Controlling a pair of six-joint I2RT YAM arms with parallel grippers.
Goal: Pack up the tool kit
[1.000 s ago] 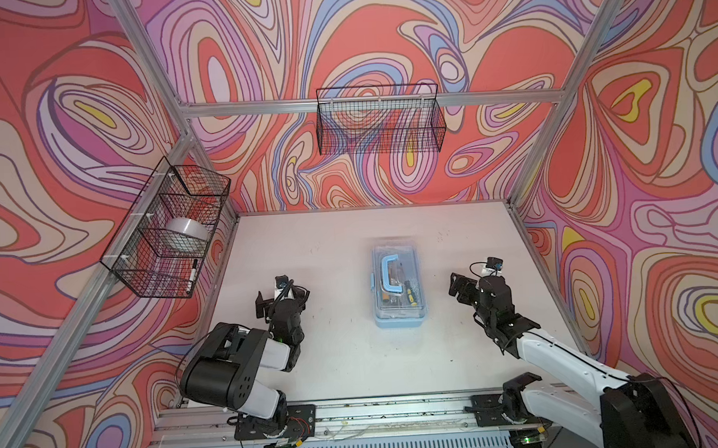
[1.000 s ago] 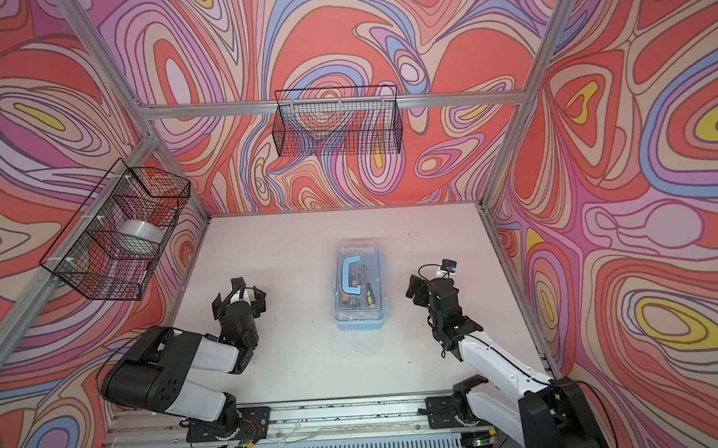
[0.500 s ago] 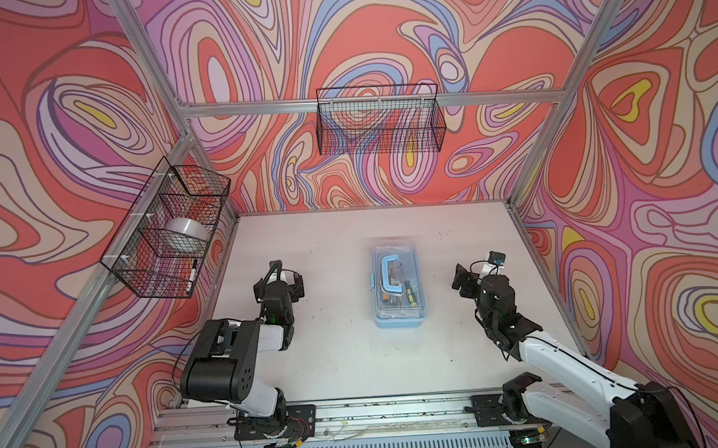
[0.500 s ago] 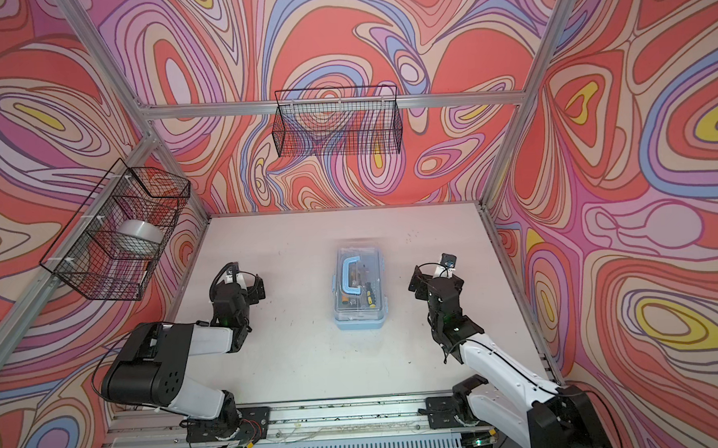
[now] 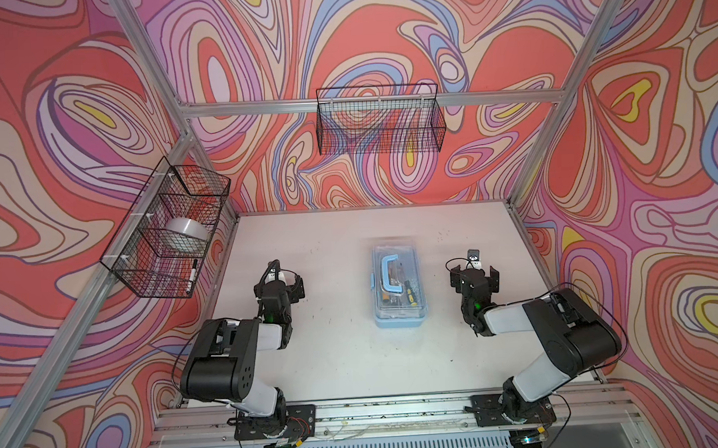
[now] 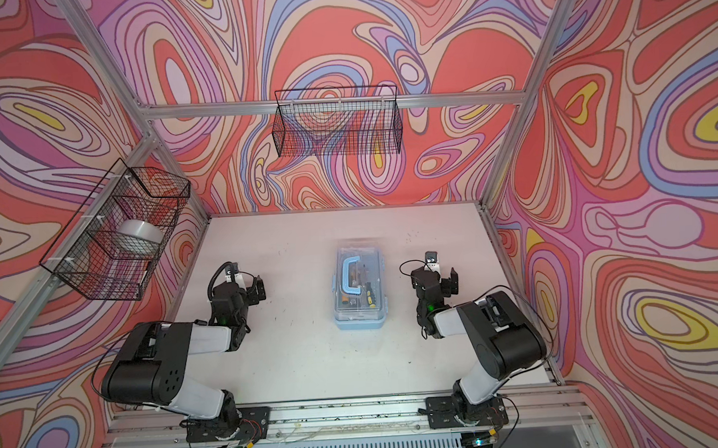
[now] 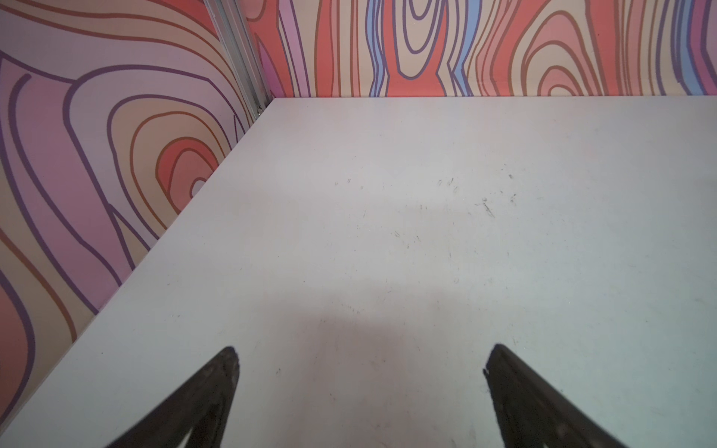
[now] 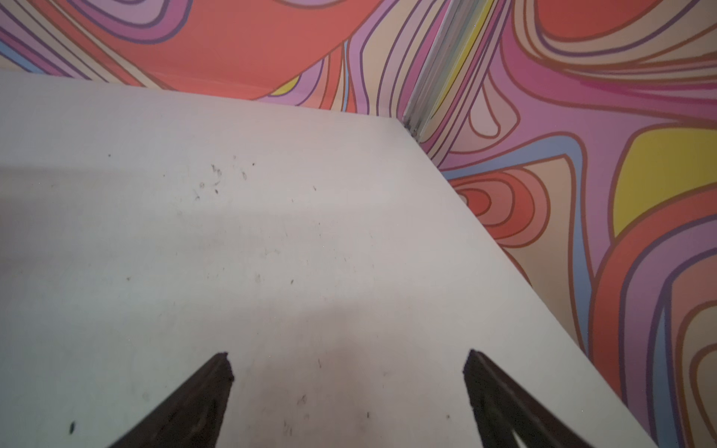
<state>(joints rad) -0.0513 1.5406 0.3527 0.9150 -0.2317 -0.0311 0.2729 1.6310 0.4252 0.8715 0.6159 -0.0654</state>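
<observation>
Case position: the tool kit (image 5: 398, 287) sits on the white table (image 5: 334, 359) near its middle, between the two arms and touching neither. Its long side runs from the robot base toward the back wall. The light-blue handle (image 5: 389, 277) lies flat on the clear lid. Tools show through the lid, among them a yellow-and-black screwdriver (image 5: 410, 294); the rest are too small to identify. The lid appears to be down, though the latches cannot be made out at this range.

Left gripper (image 5: 280, 281): jaws spread wide, nothing between them. It hangs low over bare table, well apart from the case, on the side nearest the left wall. The left wrist view confirms this: both fingertips (image 7: 229, 360) frame only scuffed tabletop and the far corner.

Right gripper (image 5: 474, 275): jaws likewise spread wide and holding nothing. It stands on the opposite side of the case, also clear of it. In the right wrist view its fingertips (image 8: 223, 366) frame bare table and the right rear corner.

Surroundings: a black wire basket (image 5: 166, 233) on the left wall holds a white bowl (image 5: 183, 232) and a marker (image 5: 192, 276). A second wire basket (image 5: 380, 124) hangs on the back wall.
</observation>
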